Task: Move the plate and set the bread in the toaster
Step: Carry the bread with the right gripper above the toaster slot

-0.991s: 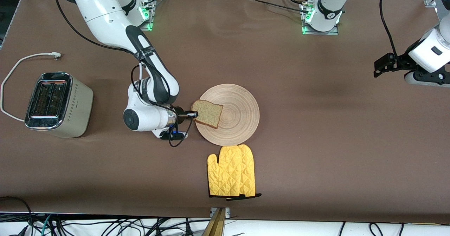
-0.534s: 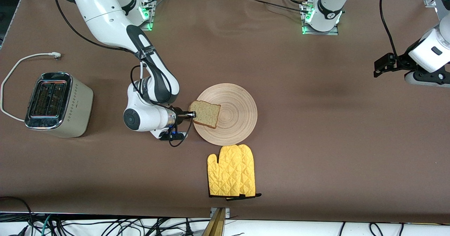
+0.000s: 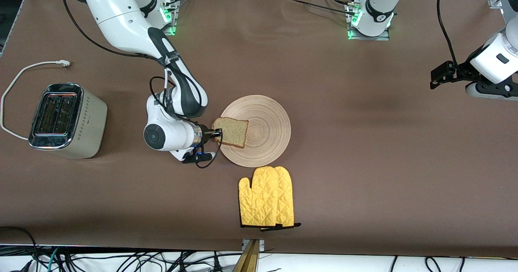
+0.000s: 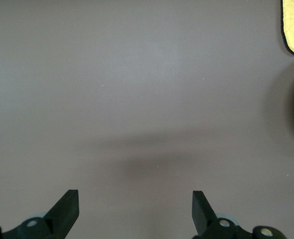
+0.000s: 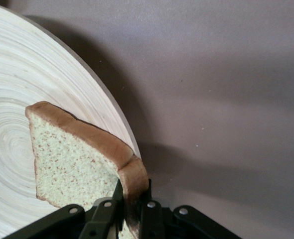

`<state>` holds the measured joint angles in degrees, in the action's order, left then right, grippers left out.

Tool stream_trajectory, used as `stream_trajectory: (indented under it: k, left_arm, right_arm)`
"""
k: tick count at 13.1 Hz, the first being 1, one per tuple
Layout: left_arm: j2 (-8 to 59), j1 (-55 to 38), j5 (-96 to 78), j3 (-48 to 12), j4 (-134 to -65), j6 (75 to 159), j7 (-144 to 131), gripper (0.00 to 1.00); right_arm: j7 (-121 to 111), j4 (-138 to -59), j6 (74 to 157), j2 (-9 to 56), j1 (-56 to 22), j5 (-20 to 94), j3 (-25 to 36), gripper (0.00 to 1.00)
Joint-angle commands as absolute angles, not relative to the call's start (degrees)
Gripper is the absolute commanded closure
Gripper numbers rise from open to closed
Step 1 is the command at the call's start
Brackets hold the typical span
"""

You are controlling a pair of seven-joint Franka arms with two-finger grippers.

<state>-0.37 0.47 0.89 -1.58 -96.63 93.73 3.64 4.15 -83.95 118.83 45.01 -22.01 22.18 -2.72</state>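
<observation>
Right wrist view shows us the square slice of speckled brown bread (image 5: 72, 164) pinched at its crust corner by the right gripper (image 5: 132, 206) — slice lying nearly flat over the round beige wooden plate (image 3: 265, 142), its free end pointing toward the plate's centre. Our left gripper (image 4: 134, 211) waits over bare table, jaws spread — well apart from the cream toaster (image 3: 66, 120).

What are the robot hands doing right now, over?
Right gripper shut on the speckled brown bread slice, over the round wooden plate. Left gripper open, waiting at its table end. Cream chrome-topped toaster unblocked.
</observation>
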Motion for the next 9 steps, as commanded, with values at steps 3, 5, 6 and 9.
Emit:
stream_trajectory:
  k: [3,5,6,9]
  left_arm:
    - [-0.7,0.3,2.3,-1.7,-96.2,92.6,3.3,0.00]
    - [-0.8,0.3,2.3,-1.7,-96.2,92.6,3.4,0.00]
    - [-0.7,0.3,2.3,-1.7,-96.2,92.6,3.4,0.00]
    - [-0.7,0.4,2.3,-1.6,-96.2,92.5,3.7,0.00]
  right_arm:
    - [5.2,-81.7,114.7,42.6,-21.9,19.9,-2.6,1.00]
    - [7.8,-77.9,108.6,42.6,-21.4,19.9,-2.6,1.00]
    - [9.6,-76.0,106.2,42.7,-21.5,19.8,-2.6,1.00]
    - [9.8,-73.7,101.7,42.3,-21.3,19.7,-0.6,1.00]
